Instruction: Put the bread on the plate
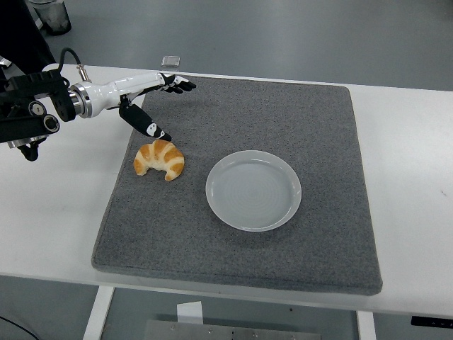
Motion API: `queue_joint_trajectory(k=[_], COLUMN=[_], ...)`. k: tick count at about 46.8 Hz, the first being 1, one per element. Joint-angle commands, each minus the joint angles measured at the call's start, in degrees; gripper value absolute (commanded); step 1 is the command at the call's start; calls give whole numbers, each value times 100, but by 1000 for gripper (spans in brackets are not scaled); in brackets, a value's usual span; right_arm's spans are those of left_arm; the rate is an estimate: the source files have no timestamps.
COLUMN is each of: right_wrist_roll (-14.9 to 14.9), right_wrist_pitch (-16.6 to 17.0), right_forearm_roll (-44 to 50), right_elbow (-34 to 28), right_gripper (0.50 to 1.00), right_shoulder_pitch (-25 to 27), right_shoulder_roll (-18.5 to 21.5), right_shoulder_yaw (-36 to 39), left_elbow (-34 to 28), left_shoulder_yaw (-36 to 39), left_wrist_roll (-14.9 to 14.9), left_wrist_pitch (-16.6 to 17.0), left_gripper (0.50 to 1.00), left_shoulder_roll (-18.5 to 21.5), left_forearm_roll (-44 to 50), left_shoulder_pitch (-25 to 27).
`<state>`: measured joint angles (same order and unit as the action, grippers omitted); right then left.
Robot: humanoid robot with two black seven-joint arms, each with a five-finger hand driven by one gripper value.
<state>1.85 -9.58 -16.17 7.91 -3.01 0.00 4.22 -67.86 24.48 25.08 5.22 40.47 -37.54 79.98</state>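
Bread (159, 160) is lying near the grey mat's (297, 113) left edge, left of the plate (253, 190), while the left hand (150, 99) is hovering above it, fingers spread.

- My one view sits high on my side, facing forward and down over the table (417, 177).
- It stands back enough to hold the whole grey mat (283, 234).
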Motion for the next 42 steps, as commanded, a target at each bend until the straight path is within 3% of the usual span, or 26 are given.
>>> queue_joint_trajectory(k=[1,22,36,42], right_wrist_roll=[-1,-1,-1,-1], right_wrist_pitch=[0,0,0,0], right_forearm_roll=[0,0,0,0], right_elbow=[0,0,0,0], right_gripper=[952,952,952,952], right_shoulder_pitch=[2,2,-6,3], right_shoulder_roll=[0,0,0,0], right_shoulder_yaw=[0,0,0,0], left_elbow=[-34,-104,-60,-60], left_shoulder_yaw=[188,812,1147,1147], left_wrist_roll=[6,-3,-3,-3], left_wrist_pitch=[49,128,831,928], left_gripper=[994,994,988,984], left_shoulder_roll=[5,-13,-232,-338], left_forearm_roll=[-244,-825,-922,-922], left_shoulder_pitch=[70,149,-79,-106])
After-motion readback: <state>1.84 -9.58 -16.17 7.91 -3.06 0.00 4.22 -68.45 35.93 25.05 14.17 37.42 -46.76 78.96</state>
